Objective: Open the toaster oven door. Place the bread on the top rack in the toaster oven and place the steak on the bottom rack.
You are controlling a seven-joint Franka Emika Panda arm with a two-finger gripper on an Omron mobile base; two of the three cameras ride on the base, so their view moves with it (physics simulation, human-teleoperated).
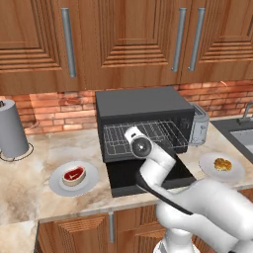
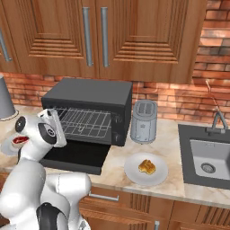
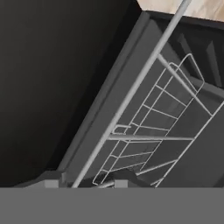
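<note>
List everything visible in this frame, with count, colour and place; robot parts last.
toaster oven: one, black, back of counter, centre
toaster oven door: one, black, folded down flat
wire racks: silver, inside the oven
steak: one, red, on grey plate left of oven
bread: one, golden, on grey plate right of oven
toaster: one, silver, right of oven
paper towel roll: one, grey, far left
sink: one, grey, far right
cabinets: brown wood, above
arm: one, white, over the open door
gripper: dark tips at the oven's rack

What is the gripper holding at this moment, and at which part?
It cannot be told. The gripper sits low by the open toaster oven door, near a wire rack; no grasp shows.
</note>
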